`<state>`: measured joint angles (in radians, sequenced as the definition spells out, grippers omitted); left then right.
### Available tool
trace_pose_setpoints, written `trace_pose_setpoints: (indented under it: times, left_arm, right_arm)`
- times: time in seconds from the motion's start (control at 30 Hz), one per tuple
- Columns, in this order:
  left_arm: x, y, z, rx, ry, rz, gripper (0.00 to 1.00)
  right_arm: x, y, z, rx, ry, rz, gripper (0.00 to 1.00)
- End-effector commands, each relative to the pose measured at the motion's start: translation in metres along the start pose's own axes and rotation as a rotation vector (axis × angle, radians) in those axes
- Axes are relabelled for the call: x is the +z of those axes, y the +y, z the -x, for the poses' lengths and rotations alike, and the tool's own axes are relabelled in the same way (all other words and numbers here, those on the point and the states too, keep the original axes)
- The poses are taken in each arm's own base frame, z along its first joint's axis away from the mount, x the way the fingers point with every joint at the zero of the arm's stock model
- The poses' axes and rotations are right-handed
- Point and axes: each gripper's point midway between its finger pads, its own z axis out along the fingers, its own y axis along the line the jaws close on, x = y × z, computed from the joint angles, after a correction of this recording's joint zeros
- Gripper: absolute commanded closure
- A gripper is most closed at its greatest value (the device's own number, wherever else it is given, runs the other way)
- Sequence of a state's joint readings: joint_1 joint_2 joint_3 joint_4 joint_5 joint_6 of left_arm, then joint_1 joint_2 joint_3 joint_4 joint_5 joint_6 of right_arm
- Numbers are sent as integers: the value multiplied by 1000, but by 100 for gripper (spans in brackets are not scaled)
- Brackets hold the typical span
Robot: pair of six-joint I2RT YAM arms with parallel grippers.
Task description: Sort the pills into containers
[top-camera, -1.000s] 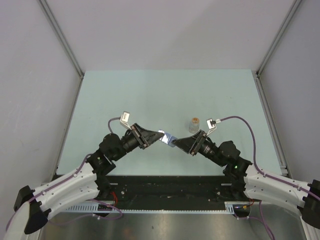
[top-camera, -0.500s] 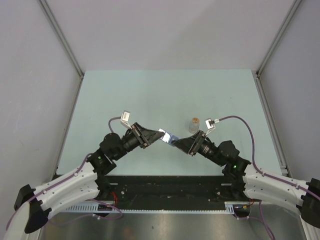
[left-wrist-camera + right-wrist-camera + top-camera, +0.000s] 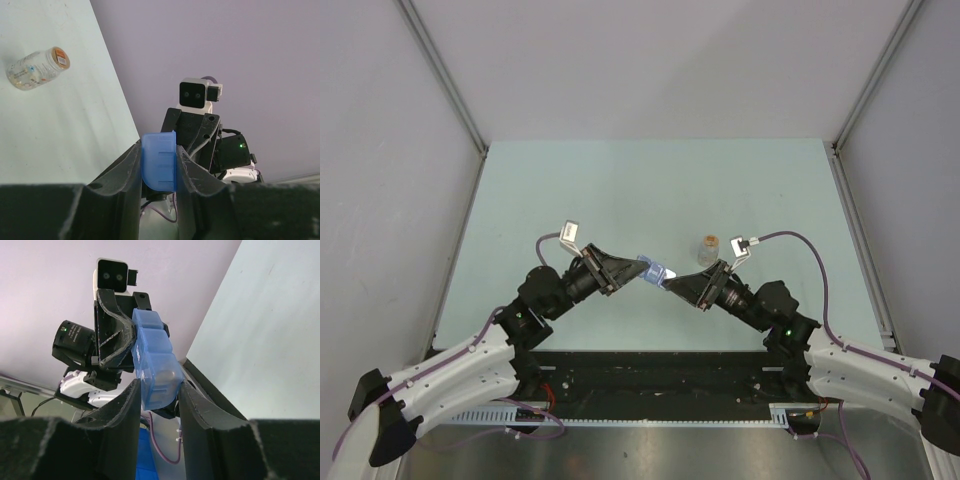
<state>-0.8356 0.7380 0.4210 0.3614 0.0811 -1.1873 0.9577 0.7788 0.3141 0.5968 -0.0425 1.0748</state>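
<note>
The containers are one translucent blue pill box (image 3: 654,270), a strip of joined compartments held in the air between both arms. My left gripper (image 3: 642,268) is shut on one end of it; in the left wrist view the box (image 3: 159,161) sits pinched between the fingers. My right gripper (image 3: 670,279) is shut on the other end, its fingers against both sides of the box (image 3: 155,360). A small clear bottle (image 3: 710,246) with a brown cap stands on the table behind the right gripper. I cannot make out loose pills.
The pale green table (image 3: 650,190) ends at grey walls, with metal rails on the left and right. In the left wrist view the bottle (image 3: 37,68) shows far from the grippers. The arm bases and cables lie along the near edge.
The right gripper's jaws have closed in on the free end of the pill box. Both arms have stayed nearly in place, and the left grip is unchanged.
</note>
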Motion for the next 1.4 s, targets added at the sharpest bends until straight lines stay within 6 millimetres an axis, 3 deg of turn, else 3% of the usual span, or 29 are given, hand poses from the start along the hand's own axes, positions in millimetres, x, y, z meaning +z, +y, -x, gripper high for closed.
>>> trace_pose_setpoints:
  times: [0.0, 0.1, 0.13, 0.17, 0.23, 0.3, 0.5, 0.67, 0.7, 0.73, 0.77, 0.87, 1.07, 1.17, 1.27, 1.3, 1.37]
  left_arm:
    - [2, -25, 6, -18, -10, -65, 100]
    - [1, -24, 7, -16, -13, -64, 99]
    - [1, -24, 6, -16, -11, -65, 100]
    - [0, -22, 5, -15, -11, -63, 100]
    - [-1, -21, 5, -18, -14, -62, 100]
    - [-2, -21, 5, -17, -14, -63, 100]
    - [-8, -15, 4, 34, -24, -66, 100]
    - [-11, 2, -7, 104, 12, -49, 100]
    - [-10, 10, -11, 152, 30, -37, 100]
    - [-10, 19, -16, 176, 48, -22, 100]
    - [-9, 28, -19, 195, 60, -2, 100]
    - [-5, 61, -26, 268, 89, 81, 100]
    - [10, 131, -31, 434, 132, 290, 99]
    - [19, 148, -35, 476, 160, 316, 100]
    - [31, 152, -36, 480, 166, 318, 100]
    - [34, 165, -41, 480, 190, 348, 100]
    - [44, 165, -40, 480, 189, 345, 100]
  right_arm:
    - [-1, 16, 3, -16, -4, 63, 82]
    - [-1, 16, 3, -19, -5, 62, 70]
    - [-2, 18, 4, -20, -9, 67, 53]
    - [-2, 16, 4, -23, -10, 62, 47]
    - [-4, 16, 5, -39, -12, 59, 38]
    - [-5, 16, 7, -53, -18, 56, 35]
    - [-17, 9, 22, -157, -53, -8, 33]
    - [-37, -17, 52, -371, -104, -215, 34]
    - [-42, -16, 57, -401, -115, -226, 34]
    - [-50, -31, 58, -445, -98, -299, 34]
    - [-54, -25, 66, -466, -115, -305, 34]
    - [-64, -33, 74, -525, -110, -384, 34]
    - [-75, -34, 80, -591, -100, -433, 34]
    - [-78, -31, 80, -600, -102, -424, 34]
    - [-82, -33, 79, -597, -96, -433, 34]
    - [-83, -34, 78, -594, -94, -436, 34]
    - [-86, -36, 77, -586, -88, -444, 34]
